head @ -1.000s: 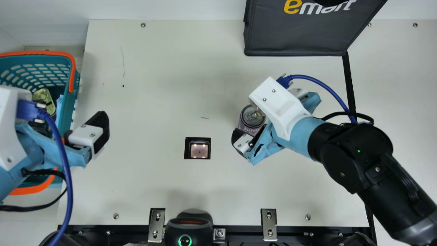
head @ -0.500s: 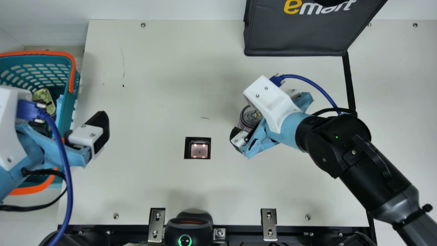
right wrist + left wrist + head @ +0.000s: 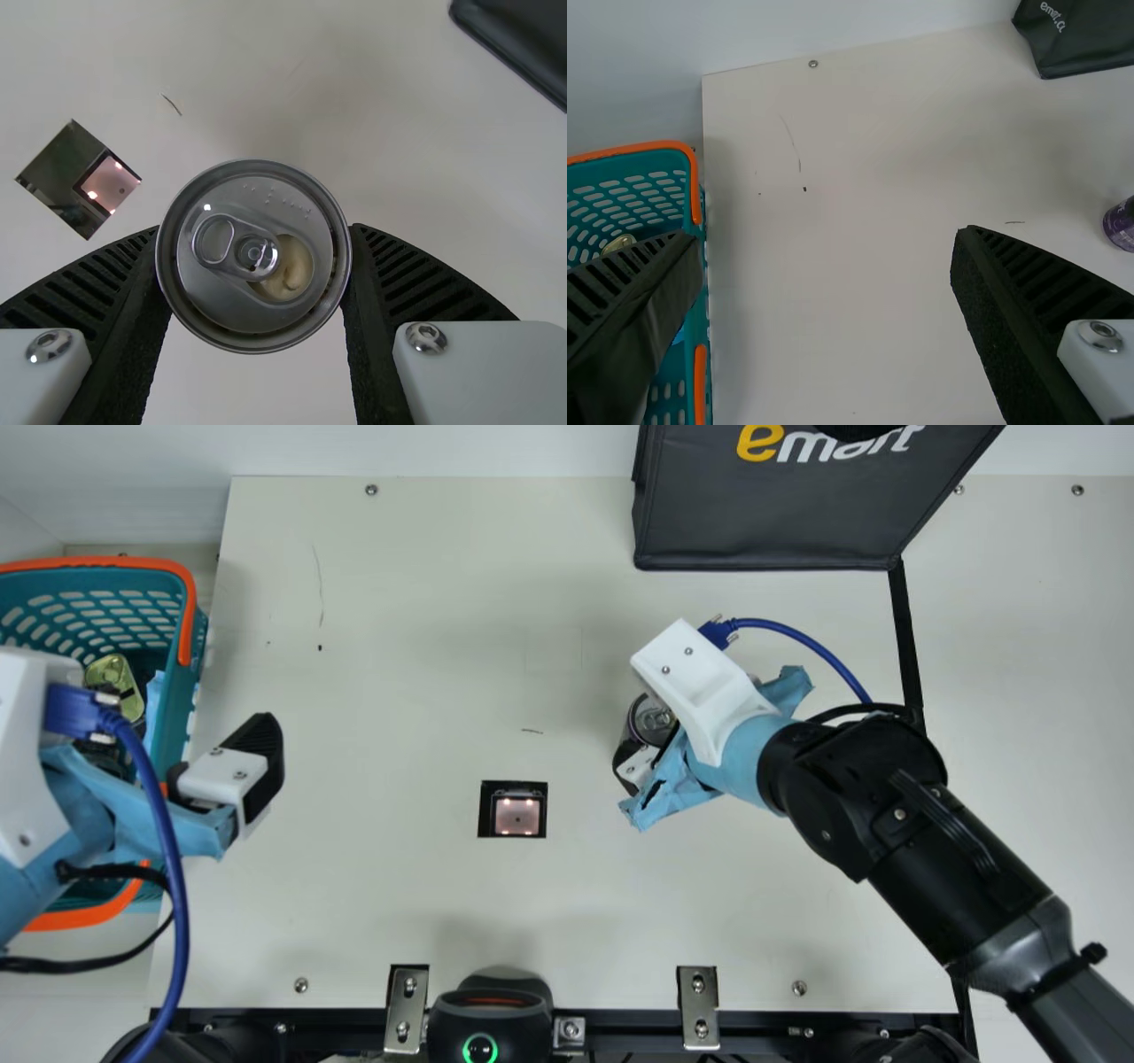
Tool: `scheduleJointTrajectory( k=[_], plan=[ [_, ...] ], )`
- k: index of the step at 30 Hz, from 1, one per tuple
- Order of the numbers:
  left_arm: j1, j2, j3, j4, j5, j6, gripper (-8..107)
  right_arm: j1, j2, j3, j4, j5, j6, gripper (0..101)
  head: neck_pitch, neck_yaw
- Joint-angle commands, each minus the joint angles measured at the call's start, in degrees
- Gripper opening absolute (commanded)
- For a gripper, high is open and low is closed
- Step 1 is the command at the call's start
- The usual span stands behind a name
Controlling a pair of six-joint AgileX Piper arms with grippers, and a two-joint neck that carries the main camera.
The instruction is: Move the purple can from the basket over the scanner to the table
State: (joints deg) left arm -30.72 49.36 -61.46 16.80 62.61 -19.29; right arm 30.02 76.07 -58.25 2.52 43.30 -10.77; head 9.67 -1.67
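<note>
At the far left, the teal basket (image 3: 115,562) with orange trim is standing beside the table (image 3: 390,638), and a gold-topped can (image 3: 122,680) is lying in it. The left gripper (image 3: 190,753) is hovering around the basket's near-table side, its two ribbed fingers spreading wide with nothing between them. A black device (image 3: 490,1027) is showing a lit green ring at the table's front edge, and the square scanner window (image 3: 517,816) is glowing pink behind it. Right of that window and farther back, the purple can (image 3: 651,720) is standing upright, with the right gripper (image 3: 657,737) clamping it from both sides; whether its base is touching the table, I cannot tell. The dark bag (image 3: 771,518) is sitting at the back right.
</note>
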Motion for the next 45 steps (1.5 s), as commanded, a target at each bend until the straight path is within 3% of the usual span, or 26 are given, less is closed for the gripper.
scheduleJointTrajectory(
  k=[1,9,14,25,36,45],
  plan=[
    [0.0,0.0,0.0,0.0,0.0,0.0,90,-0.2,-0.7,-0.1,0.0,-0.2,0.3,0,-1.7,0.1],
    [0.0,0.0,0.0,0.0,0.0,0.0,90,-1.3,-4.8,-0.4,1.1,-1.4,0.1,0,-1.7,0.1],
    [0.0,0.0,0.0,0.0,0.0,0.0,90,-3.6,-6.3,-0.7,1.2,-1.9,0.4,0,-1.7,-6.6],
    [0.0,0.0,0.0,0.0,0.0,0.0,90,-21.2,-5.4,-4.2,0.5,0.6,5.6,0,-1.7,-19.9],
    [0.0,0.0,0.0,0.0,0.0,0.0,90,-40.9,1.8,-13.1,1.1,4.1,8.7,0,-1.7,-19.9],
    [0.0,0.0,0.0,0.0,0.0,0.0,90,-49.6,12.0,-24.8,-4.0,7.6,13.1,0,-1.7,-19.9]
  ],
)
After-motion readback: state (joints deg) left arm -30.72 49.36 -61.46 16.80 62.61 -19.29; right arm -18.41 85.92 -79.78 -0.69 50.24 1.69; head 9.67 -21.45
